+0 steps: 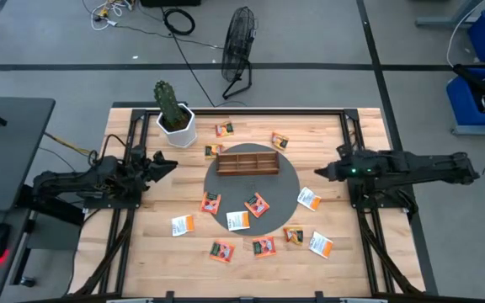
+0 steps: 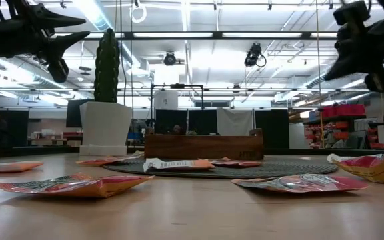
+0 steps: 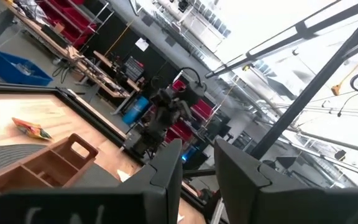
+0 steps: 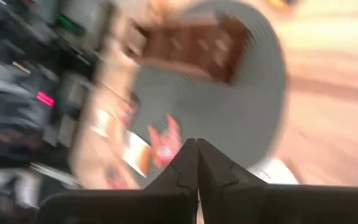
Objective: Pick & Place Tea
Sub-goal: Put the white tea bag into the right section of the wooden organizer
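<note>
Centre of the table: brown wooden tray (image 1: 247,161) with slots, sitting on the upper part of a round grey mat (image 1: 286,193), pretty much mid-frame in the high view.
Tea sachets: around a dozen small flat squares, way smaller than the tray, mostly orange-red with white on them, scattered all round it.
Sachets on the mat: one orange-red (image 1: 257,204) and one mostly white (image 1: 238,220) in the lower middle, another orange one (image 1: 211,202) at the mat's left edge, a white-and-orange one (image 1: 309,199) at its right edge.
Sachets above the tray: one (image 1: 224,129) upper centre, one (image 1: 279,140) a bit to the right, one (image 1: 213,150) just beside the tray's left end.
Sachets on bare wood, lower part: one (image 1: 182,225) lower left, then (image 1: 221,251), (image 1: 263,246), (image 1: 293,235) and (image 1: 320,244) in a loose row along the bottom.
Low view: the sachets look flat and crinkly, e.g. this one (image 2: 77,185) in the near left foreground.
Left gripper (image 1: 168,164): up off the table at centre-left, fingers (image 3: 169,167) parted with a gap, nothing between them.
Right gripper (image 1: 320,172): centre-right, above the bare wood right of the mat, fingers (image 4: 184,167) clenched tight together, nothing in them.
Cactus (image 1: 168,104): in a white pot (image 1: 180,132), upper left of the table.
</note>
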You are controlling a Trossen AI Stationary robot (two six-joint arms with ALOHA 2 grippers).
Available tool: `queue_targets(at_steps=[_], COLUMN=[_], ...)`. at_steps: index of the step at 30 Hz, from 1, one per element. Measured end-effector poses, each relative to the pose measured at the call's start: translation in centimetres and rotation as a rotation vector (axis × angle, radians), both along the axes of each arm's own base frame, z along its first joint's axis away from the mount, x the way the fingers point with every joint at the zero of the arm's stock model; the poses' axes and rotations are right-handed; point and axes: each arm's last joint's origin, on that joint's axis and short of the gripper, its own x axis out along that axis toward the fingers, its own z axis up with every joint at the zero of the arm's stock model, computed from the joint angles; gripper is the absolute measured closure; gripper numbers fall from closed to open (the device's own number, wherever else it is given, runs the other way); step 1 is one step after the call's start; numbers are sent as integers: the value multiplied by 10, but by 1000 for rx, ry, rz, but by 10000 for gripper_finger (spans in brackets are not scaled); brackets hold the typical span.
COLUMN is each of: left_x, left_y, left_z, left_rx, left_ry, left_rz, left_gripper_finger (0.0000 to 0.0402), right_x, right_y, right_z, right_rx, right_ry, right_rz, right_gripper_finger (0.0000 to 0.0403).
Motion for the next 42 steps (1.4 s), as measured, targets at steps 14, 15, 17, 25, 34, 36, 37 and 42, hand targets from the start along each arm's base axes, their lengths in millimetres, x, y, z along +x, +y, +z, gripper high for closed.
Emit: queue_targets(at_steps=[14, 15, 17, 25, 34, 36, 37, 42], left_x=[0, 0, 0, 0, 0, 0, 0, 0], left_y=[2, 2, 2, 2, 2, 2, 2, 2], left_z=[0, 0, 0, 0, -1, -1, -1, -2], left_rx=[-17, -17, -16, -17, -41, -41, -41, -41], left_ry=[2, 2, 3, 3, 5, 6, 9, 15], left_rz=[55, 55, 55, 55, 47, 47, 48, 48], left_gripper_finger=[305, 305, 305, 305, 305, 305, 305, 305], right_x=[40, 42, 45, 58, 73, 74, 75, 80], right_y=[4, 3, 0, -11, -13, -13, -13, -12], right_z=[-29, -31, -36, -54, -75, -79, -82, -89], right_rx=[-101, -119, -156, -273, -270, -253, -250, -230], right_ry=[359, 380, 422, 560, 623, 645, 656, 671], right_rz=[316, 331, 356, 495, 601, 633, 644, 682], right_gripper_finger=[232, 222, 209, 211, 218, 218, 218, 218])
